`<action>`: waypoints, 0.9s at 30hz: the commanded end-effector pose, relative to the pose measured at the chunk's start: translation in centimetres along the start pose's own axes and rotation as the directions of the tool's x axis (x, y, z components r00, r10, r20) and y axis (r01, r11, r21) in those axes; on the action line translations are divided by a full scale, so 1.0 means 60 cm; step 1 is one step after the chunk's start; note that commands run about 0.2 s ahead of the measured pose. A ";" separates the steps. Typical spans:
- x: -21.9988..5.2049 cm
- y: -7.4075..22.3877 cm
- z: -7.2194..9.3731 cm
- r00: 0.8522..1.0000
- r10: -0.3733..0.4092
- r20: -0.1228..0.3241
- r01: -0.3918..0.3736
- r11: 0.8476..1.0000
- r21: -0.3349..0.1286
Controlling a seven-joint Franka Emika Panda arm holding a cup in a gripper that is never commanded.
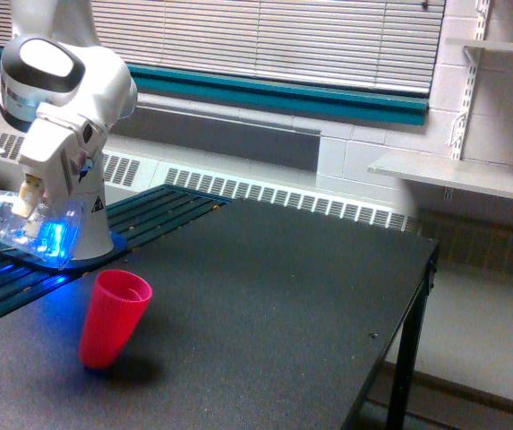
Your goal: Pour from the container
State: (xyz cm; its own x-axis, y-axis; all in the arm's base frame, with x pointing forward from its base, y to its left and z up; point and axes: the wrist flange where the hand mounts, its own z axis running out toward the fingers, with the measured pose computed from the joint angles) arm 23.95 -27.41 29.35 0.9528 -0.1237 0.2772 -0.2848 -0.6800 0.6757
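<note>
Black table [283,269], tilted red cup [113,318], gripper [37,210] grasping sideways container [14,222].

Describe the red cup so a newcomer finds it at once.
Start at the black table and go to its end at the exterior view's left, near the white robot arm. The red cup stands just below the held clear container; it alone is opaque red, and it leans, mouth tipped right.
</note>
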 end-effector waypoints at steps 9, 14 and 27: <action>0.011 0.008 -0.011 1.000 -0.009 -0.015 0.009 1.000 -0.009; 0.011 0.010 -0.013 1.000 -0.008 -0.015 0.008 1.000 -0.009; 0.069 0.034 -0.049 0.993 0.105 -0.060 -0.103 0.994 0.039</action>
State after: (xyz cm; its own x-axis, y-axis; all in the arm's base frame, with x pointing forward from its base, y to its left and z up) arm 25.32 -27.39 31.70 0.9192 -0.1831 0.3485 -0.3740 -0.6830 0.6274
